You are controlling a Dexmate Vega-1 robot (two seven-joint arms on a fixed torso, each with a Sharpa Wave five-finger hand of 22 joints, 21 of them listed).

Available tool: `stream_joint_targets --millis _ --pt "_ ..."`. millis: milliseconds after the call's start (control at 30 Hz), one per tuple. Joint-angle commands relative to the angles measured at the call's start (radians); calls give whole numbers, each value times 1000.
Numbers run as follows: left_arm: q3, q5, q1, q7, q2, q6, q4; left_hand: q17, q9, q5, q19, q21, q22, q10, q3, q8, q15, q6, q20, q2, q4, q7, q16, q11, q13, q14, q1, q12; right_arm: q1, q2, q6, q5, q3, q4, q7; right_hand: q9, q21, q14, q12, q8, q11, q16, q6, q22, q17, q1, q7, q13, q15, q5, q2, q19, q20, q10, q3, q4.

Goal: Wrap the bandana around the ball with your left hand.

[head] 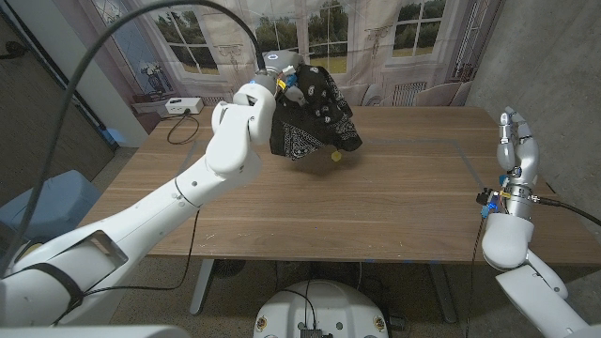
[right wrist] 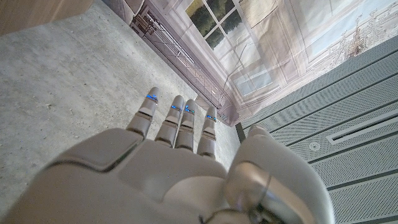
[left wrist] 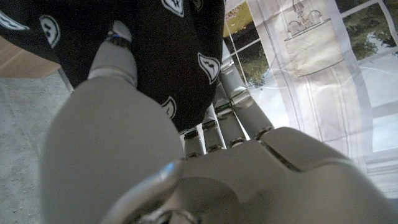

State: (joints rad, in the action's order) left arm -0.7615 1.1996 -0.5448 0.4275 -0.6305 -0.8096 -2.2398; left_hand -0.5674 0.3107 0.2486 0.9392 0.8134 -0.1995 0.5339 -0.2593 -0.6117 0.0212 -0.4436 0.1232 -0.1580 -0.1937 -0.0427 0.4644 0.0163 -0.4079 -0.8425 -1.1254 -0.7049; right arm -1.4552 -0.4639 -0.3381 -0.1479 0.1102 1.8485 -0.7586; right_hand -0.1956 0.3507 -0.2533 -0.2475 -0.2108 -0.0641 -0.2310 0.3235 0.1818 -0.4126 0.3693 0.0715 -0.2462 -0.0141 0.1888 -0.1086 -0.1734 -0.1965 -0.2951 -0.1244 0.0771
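Two hands show in the head view: the left hand point(head: 279, 83) grips the black bandana point(head: 315, 117), bunched and lifted over the far part of the wooden table point(head: 394, 197), with a small yellow bit of the ball point(head: 336, 157) peeking under the cloth's lower edge. The right hand point(head: 516, 150) stands upright off the table's right edge, fingers apart, holding nothing.

The left wrist view has the fingers point(left wrist: 221, 134) reaching into the patterned cloth.

The right wrist view shows straight fingers point(right wrist: 180, 121) against a grey wall.
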Motion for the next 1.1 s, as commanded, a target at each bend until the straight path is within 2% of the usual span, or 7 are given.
stream_joint_targets --millis 33,367,733,900,1033,1067,1100 --pt "212 -140 -78 -13 78 77 -78 -6 94 12 -10 13 -3 143 -36 -20 213 -491 68 241 31 141 -3 -99 -54 -204 -233 -43 -2 12 -24 1 8 -9 6 -3 -2 -2 2 2 -3 -2 5 2 0 -3 -1 1 0 -3 2 -8 -4 -8 -3 -6" --pt "634 -1160 -205 -92 244 424 54 -13 107 22 -3 34 0 152 -39 -19 212 -493 70 233 29 146 -12 -96 -57 -219 -234 -46 2 14 -32 13 11 -13 24 -2 -6 4 5 2 -3 0 5 2 1 -6 0 2 -1 -4 3 -7 -4 -7 -2 -7" --pt "515 -1599 -120 -40 106 633 221 -22 130 34 -4 53 4 154 -45 -19 211 -489 72 228 29 153 -22 -89 -69 -229 -232 -48 16 13 -30 20 5 -21 38 -2 -9 3 8 3 -3 0 4 2 3 -8 0 3 -1 -3 1 -9 -3 -5 -3 -8" --pt "410 -1322 -87 -290 -65 456 27 -25 131 39 -6 61 6 154 -49 -15 210 -491 68 229 31 144 -25 -95 -69 -235 -229 -44 22 11 -32 22 3 -26 40 -2 -10 3 9 4 -4 0 4 2 4 -10 0 3 -3 -3 1 -9 -2 -5 -3 -9" --pt "-101 -298 99 -428 -145 -123 -160 -26 122 44 -4 73 8 181 -50 -11 214 -517 67 217 31 119 -30 -129 -58 -250 -220 -42 22 12 -30 18 4 -25 36 -2 -11 4 9 4 -4 0 3 2 5 -11 0 3 -2 -3 1 -10 -2 -7 -3 -9" --pt "-172 -118 113 -416 -114 -163 -122 -32 109 49 -8 84 7 197 -45 -6 215 -542 73 204 34 92 -28 -152 -51 -274 -205 -36 21 11 -31 20 5 -23 38 -2 -12 4 9 4 -3 0 3 2 5 -12 1 3 -2 -3 2 -10 -3 -7 -2 -9" --pt "-81 -260 70 -415 -117 -92 -153 -34 103 52 -7 92 6 208 -44 -3 216 -552 75 196 33 88 -29 -168 -48 -279 -200 -34 21 11 -29 18 4 -23 37 -2 -12 4 10 5 -2 0 3 2 5 -14 1 3 -2 -3 2 -10 -3 -6 -2 -9"
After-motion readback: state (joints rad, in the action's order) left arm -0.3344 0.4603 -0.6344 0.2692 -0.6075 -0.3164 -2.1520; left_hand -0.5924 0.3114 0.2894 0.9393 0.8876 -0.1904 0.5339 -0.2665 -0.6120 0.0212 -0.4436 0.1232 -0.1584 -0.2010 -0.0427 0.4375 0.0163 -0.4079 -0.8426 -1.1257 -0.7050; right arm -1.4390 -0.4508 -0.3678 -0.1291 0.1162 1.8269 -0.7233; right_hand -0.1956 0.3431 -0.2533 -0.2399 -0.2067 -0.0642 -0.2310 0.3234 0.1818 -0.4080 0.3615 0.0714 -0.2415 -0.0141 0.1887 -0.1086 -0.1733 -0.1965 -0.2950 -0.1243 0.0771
